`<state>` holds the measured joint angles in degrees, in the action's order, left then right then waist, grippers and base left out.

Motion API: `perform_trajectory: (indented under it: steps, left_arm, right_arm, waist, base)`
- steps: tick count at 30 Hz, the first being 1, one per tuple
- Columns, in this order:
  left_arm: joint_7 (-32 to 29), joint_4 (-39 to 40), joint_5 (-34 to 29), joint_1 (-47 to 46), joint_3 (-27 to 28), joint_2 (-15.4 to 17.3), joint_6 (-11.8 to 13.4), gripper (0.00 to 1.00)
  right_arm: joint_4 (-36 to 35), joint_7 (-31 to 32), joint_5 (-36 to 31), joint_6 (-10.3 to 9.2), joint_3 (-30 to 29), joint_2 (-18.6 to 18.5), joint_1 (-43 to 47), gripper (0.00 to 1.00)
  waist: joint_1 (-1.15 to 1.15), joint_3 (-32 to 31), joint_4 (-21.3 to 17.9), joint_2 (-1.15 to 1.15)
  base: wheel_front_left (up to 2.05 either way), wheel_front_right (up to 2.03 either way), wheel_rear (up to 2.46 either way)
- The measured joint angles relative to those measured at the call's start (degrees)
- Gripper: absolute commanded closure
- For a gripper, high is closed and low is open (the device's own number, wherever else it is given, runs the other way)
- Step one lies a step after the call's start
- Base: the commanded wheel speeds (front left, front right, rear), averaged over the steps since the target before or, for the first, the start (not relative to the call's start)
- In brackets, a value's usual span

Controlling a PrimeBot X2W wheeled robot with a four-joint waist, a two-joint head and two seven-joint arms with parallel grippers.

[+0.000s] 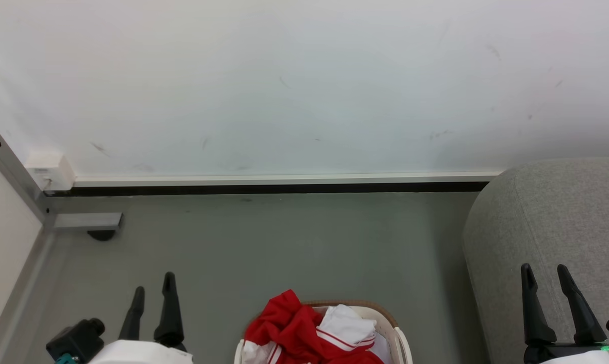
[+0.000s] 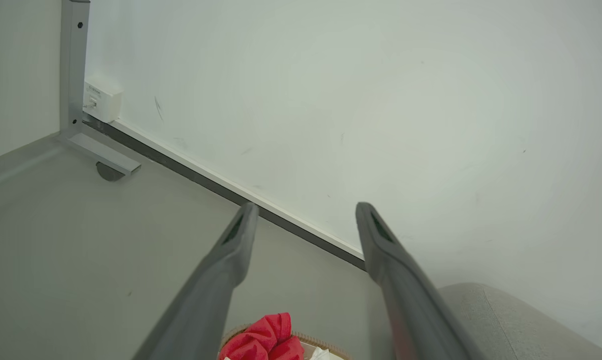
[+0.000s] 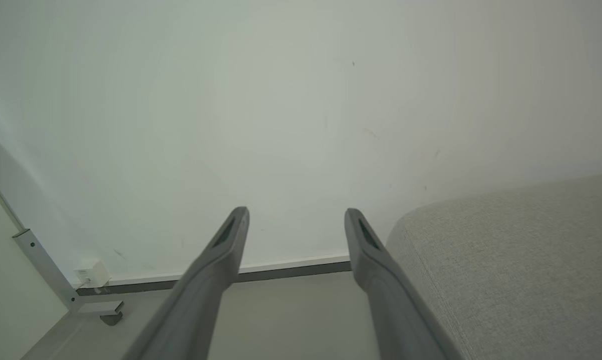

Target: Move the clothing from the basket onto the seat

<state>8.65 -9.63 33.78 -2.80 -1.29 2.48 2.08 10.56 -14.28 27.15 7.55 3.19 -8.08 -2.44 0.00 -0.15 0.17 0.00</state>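
Left gripper [image 1: 154,283] and right gripper [image 1: 544,268] hang wide open, empty; best pinch a thick fold of the clothing [image 1: 294,326] (heaped in the basket [image 1: 401,344]) before swinging to the seat [image 1: 552,217].

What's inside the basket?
Red and white clothing is heaped in the basket, poking above its rim. Anything under the heap is covered, and the basket's near part is cut off.

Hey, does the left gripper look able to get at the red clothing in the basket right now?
Probably yes. The left gripper is open and empty, the clothing is heaped above the rim of the basket, and nothing stands between them.
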Motion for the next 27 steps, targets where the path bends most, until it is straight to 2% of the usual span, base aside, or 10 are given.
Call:
perform_trajectory:
  steps: [27]
  left_arm:
    - [3.5,-0.3,-13.8,0.5,-1.5,0.1,0.3,0.0]
  right_arm:
    - [0.0,-0.4,-18.4,0.0,-3.7,2.9,0.7,0.0]
  waist:
    - [0.0,0.2,0.0,0.0]
  base:
    - [0.0,0.0,0.0]
